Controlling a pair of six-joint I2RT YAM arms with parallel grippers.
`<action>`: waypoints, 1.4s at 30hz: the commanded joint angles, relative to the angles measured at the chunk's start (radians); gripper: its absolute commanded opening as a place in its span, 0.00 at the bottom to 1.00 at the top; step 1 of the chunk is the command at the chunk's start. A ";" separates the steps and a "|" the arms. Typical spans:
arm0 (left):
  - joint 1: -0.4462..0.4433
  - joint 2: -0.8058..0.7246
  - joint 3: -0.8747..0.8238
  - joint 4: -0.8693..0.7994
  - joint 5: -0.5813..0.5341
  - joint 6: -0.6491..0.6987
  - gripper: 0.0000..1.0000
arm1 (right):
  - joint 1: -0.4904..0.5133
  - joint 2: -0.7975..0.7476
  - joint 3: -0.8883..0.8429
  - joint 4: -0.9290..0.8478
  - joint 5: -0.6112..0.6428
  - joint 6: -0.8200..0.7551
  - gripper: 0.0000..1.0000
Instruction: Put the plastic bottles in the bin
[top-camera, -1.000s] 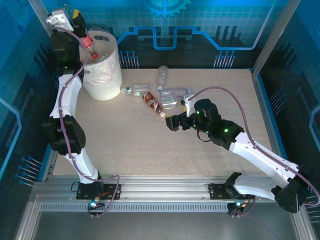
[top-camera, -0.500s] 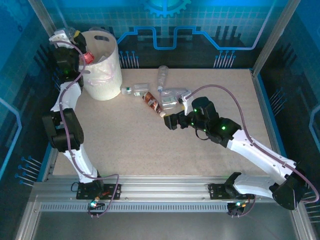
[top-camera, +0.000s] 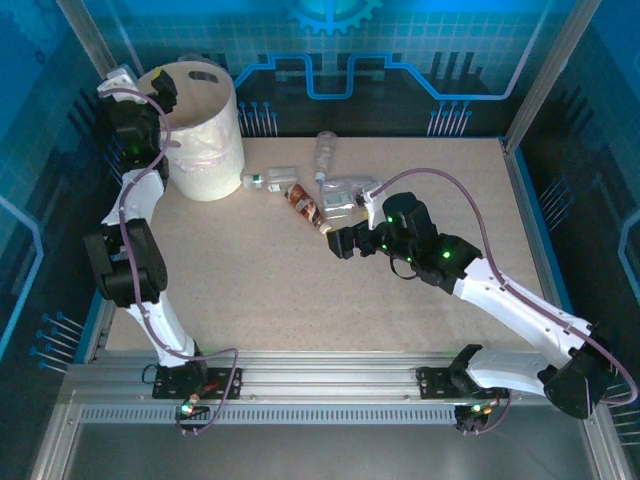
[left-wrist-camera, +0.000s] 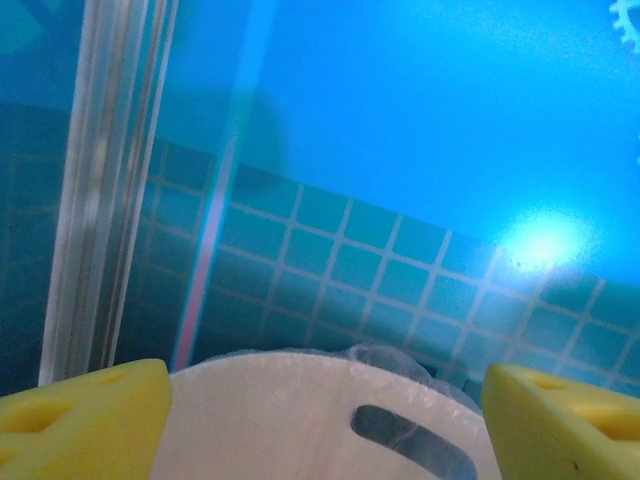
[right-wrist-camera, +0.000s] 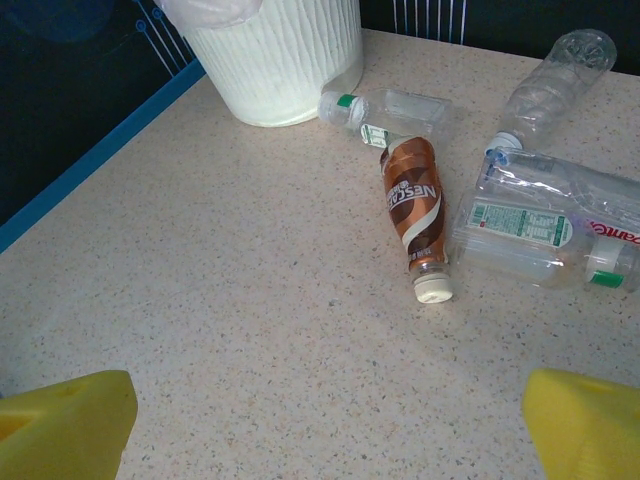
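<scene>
The white bin (top-camera: 207, 140) stands at the table's far left, and its rim with an oval cut-out (left-wrist-camera: 330, 425) lies just beyond my left fingers. My left gripper (top-camera: 163, 92) hovers by the bin's left rim, open, with nothing between its yellow pads (left-wrist-camera: 90, 410). Several plastic bottles lie right of the bin: a small clear one with a green cap (right-wrist-camera: 385, 108), a brown-labelled one with a white cap (right-wrist-camera: 412, 200), a clear one (right-wrist-camera: 555, 68) and a crushed one (right-wrist-camera: 535, 215). My right gripper (top-camera: 340, 243) is open high over the table, just short of the brown bottle (top-camera: 303, 203).
The speckled tabletop (top-camera: 250, 280) is bare in front of and left of the right gripper. A blue edge strip (right-wrist-camera: 90, 165) runs along the table's left side. Metal frame posts (left-wrist-camera: 110, 180) and blue walls close in behind the bin.
My left gripper held a red-labelled bottle over the bin; its jaws have opened and the bottle is gone from them. The right gripper stayed in place.
</scene>
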 joint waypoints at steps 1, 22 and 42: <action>-0.001 -0.073 -0.002 -0.033 -0.059 -0.023 0.84 | 0.018 0.004 0.024 -0.002 -0.015 0.015 1.00; -0.277 -0.328 -0.019 -0.589 -0.389 -0.222 0.99 | 0.014 0.067 -0.013 0.023 0.085 0.080 1.00; -0.634 -0.294 -0.169 -1.018 -0.121 -0.405 0.99 | -0.098 0.099 -0.032 -0.030 0.043 0.068 1.00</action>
